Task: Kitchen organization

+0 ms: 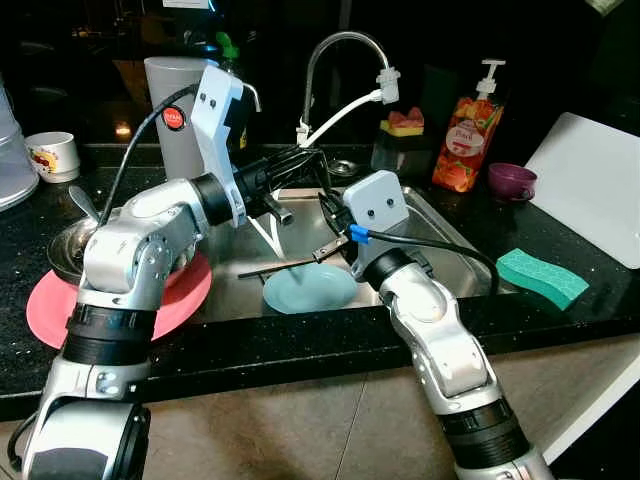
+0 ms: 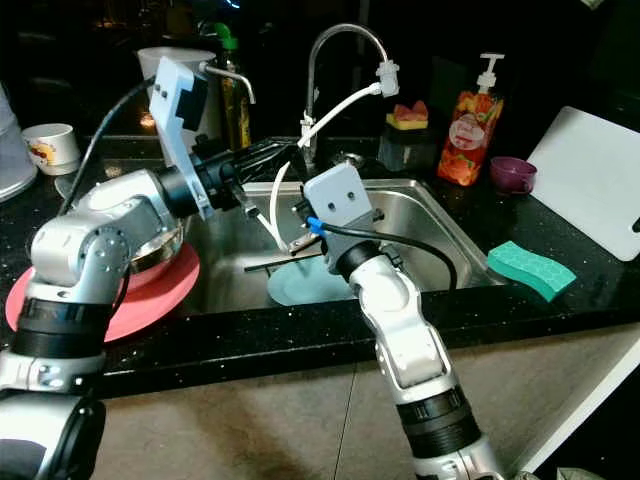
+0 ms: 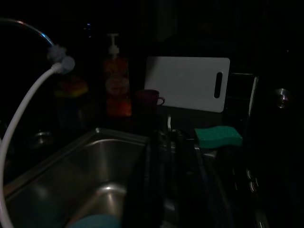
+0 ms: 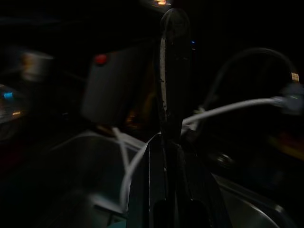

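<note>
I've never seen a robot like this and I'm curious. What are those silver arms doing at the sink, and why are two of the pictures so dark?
Those are a robot's two arms. The two bright pictures come from cameras in its head, looking down at a kitchen sink. The two dark ones come from small cameras on its wrists, in shadow.

Both arms reach over the sink. The right gripper has its long black fingers closed on a long, dark utensil well above a light blue plate in the basin. The left gripper sits near the tap; I can't tell what it holds.

On the counter: a pink plate under a metal bowl, a green sponge, a soap bottle, a purple cup and a white cutting board.
</note>
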Controlling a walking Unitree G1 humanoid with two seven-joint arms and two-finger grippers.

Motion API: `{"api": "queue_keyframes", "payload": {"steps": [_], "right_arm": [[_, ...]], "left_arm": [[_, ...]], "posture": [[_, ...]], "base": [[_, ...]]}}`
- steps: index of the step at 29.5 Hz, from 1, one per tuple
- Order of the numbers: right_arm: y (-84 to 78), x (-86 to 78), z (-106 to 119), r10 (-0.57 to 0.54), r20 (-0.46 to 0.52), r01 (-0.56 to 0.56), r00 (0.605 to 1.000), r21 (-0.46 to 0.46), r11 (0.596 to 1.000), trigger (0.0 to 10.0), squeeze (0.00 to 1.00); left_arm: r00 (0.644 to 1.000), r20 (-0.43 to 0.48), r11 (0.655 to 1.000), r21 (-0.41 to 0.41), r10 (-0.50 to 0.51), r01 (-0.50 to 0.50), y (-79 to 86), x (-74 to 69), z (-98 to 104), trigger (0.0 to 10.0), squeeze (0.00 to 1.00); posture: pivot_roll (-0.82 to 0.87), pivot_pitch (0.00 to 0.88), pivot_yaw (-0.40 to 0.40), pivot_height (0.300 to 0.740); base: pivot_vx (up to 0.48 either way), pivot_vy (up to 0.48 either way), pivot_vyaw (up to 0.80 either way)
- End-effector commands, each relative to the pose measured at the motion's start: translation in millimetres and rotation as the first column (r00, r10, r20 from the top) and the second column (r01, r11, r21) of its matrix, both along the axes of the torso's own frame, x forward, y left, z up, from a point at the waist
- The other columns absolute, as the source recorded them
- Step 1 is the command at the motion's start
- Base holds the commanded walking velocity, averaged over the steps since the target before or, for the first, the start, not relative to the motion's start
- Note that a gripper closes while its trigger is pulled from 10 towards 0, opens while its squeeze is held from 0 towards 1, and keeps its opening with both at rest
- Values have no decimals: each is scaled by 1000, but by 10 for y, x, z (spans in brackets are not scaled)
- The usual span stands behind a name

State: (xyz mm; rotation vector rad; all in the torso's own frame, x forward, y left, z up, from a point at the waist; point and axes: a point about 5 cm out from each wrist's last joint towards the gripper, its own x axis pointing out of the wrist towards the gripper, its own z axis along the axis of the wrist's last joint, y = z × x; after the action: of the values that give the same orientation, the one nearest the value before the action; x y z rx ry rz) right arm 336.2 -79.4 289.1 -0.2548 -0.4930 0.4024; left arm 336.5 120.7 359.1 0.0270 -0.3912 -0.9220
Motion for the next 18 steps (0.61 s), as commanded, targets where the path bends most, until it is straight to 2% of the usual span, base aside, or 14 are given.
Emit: {"api": "queue_keyframes", "payload": {"steps": [1,2,3,8,11,15,16,18], "right_arm": [[-81,35,-20,-31,-24,32,999,40,999,10000,0],[-88,44,-27,-35,-30,36,999,46,998,10000,0],[-99,58,-35,-43,-36,45,998,52,998,10000,0],[-239,254,-114,-162,-89,171,983,112,979,10000,0],[-259,304,-145,-175,-111,189,978,131,973,10000,0],[-190,440,-321,-183,-215,210,959,111,971,10000,0],[-149,481,-463,-169,-289,205,942,100,974,10000,0],[-137,490,-508,-162,-310,202,937,101,974,10000,0]], "left_arm": [[1000,-9,1000,1,16,-16,-10,-7,-42,10000,1000],[999,-12,999,-9,37,-37,2,0,-42,10000,1000],[998,-14,998,-23,53,-53,19,2,-39,10000,0],[995,-18,986,-136,96,-98,171,-43,5,10000,0],[994,-16,982,-154,105,-107,204,-63,11,10000,0],[983,-39,962,-201,182,-186,355,-98,0,10000,0],[979,-29,948,-241,204,-205,436,-159,45,10000,0],[977,-24,944,-256,210,-209,462,-187,64,10000,0]], "posture": [[27,71,-61,740],[27,71,-61,740],[27,71,-61,740],[39,79,-73,740],[45,79,-77,740],[62,83,-69,740],[76,90,-67,740],[76,90,-67,740]], "base": [[0,0,0],[0,0,0],[0,0,0],[0,0,0],[0,0,0],[0,0,0],[0,0,0],[0,0,0]]}}
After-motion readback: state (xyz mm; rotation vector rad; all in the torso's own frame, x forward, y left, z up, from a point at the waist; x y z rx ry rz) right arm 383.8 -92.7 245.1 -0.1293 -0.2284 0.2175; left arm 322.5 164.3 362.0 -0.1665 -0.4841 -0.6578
